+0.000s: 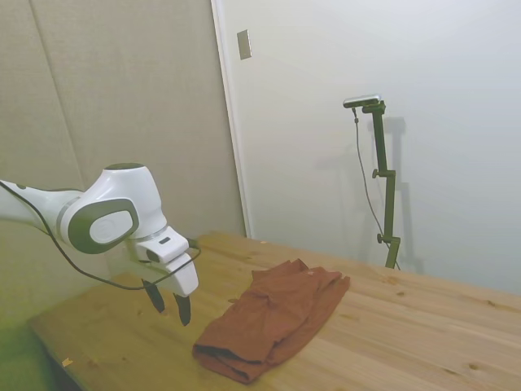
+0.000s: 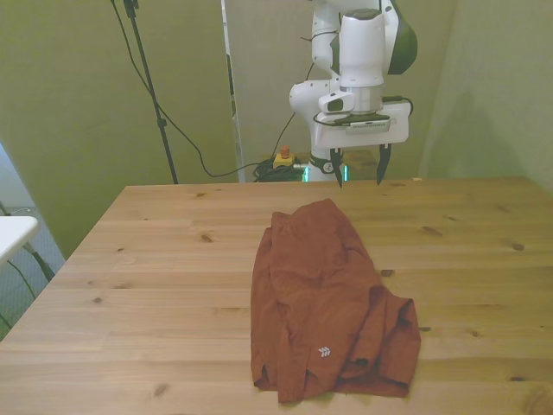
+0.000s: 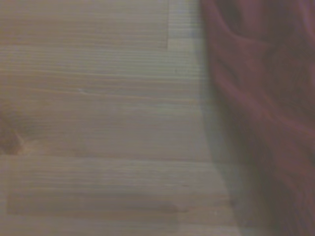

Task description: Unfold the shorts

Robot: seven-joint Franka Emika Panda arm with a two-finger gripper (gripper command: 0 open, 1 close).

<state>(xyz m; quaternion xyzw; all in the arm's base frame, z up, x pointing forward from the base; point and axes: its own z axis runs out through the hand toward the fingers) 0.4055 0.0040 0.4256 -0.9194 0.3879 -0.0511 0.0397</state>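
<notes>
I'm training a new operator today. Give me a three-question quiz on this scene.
1. True or false: the hand is holding the shorts.
2. Multiple choice: the shorts are A) spread flat, B) folded over and wrinkled, C) hanging off the table.
3. Fill in: the small white logo sits near the shorts' end that lies ____ from the arm.

Key:
1. False; the hand is open, above bare wood, apart from the cloth.
2. B
3. farthest
</notes>
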